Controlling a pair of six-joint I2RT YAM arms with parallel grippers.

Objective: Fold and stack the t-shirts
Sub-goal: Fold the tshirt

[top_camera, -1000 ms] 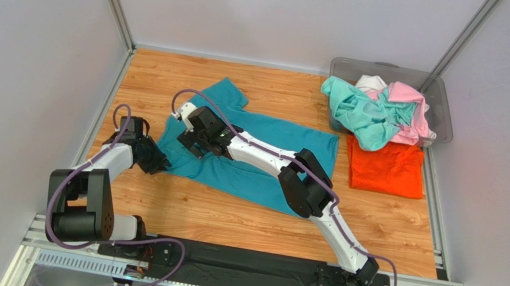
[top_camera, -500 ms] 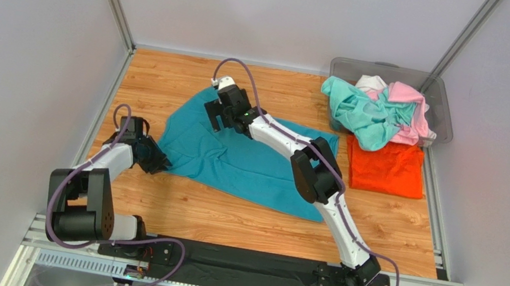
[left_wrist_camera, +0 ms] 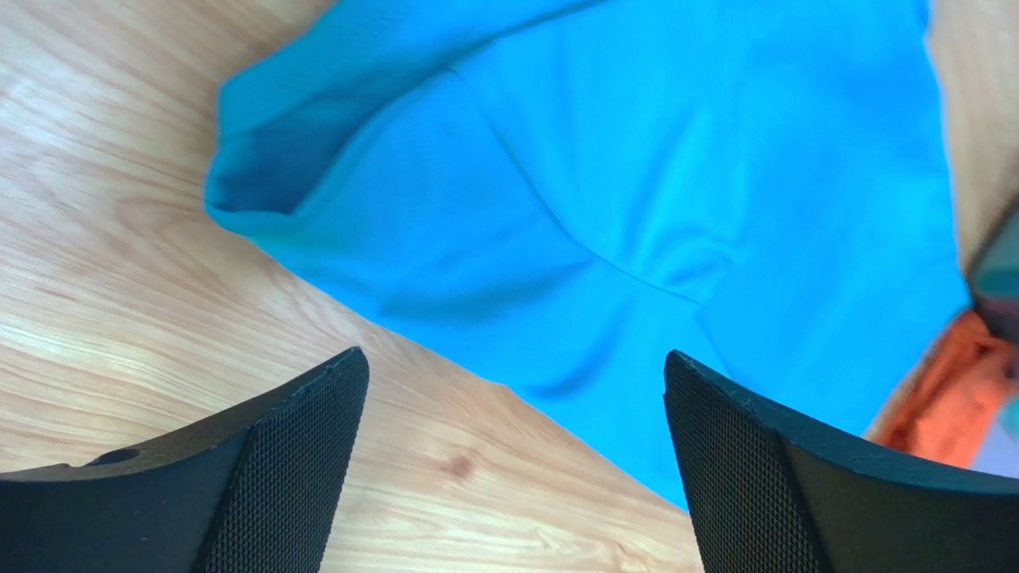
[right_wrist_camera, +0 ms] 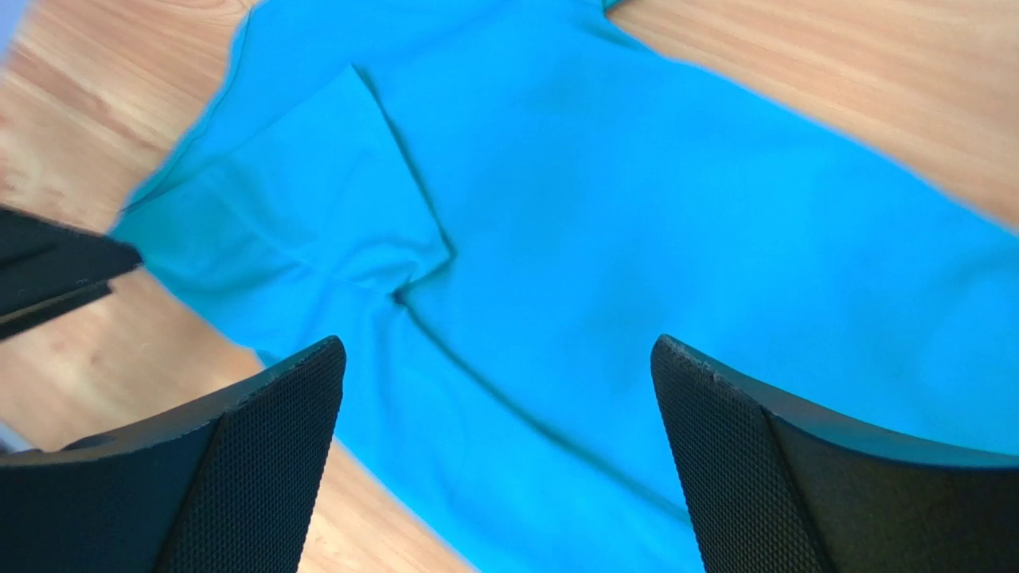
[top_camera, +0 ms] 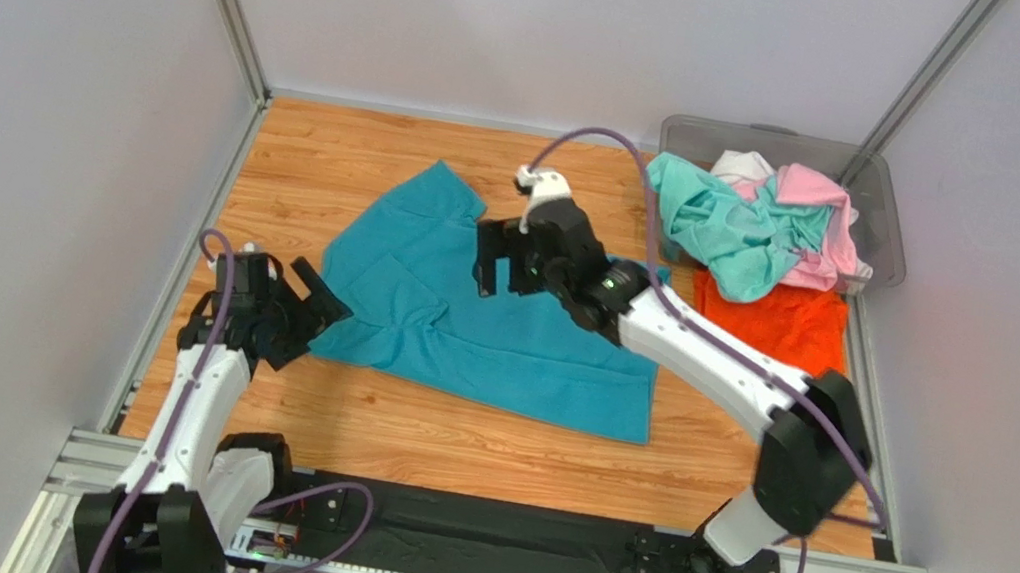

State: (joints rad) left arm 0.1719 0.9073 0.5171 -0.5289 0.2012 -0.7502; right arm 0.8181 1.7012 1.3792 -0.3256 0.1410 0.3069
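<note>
A teal-blue t-shirt [top_camera: 481,320] lies spread on the wooden table, wrinkled at its left side. It fills much of the left wrist view [left_wrist_camera: 622,203] and the right wrist view [right_wrist_camera: 670,275]. My left gripper [top_camera: 312,300] is open just off the shirt's left corner, nothing between its fingers [left_wrist_camera: 287,466]. Above the shirt's upper middle my right gripper [top_camera: 502,258] hangs open and empty. An orange t-shirt [top_camera: 772,337] lies flat at the right. Mint-green [top_camera: 723,225], pink [top_camera: 824,212] and white [top_camera: 741,165] t-shirts are heaped in the bin.
A grey translucent plastic bin [top_camera: 886,229] stands at the back right corner. White walls and metal rails [top_camera: 228,2] close in the table on three sides. Bare wood [top_camera: 448,437] shows in front of the teal shirt.
The left gripper let go of the shirt's left corner, opened, and rose a little. The right arm rose and moved back-right. The near sleeve of the shirt now lies folded in.
</note>
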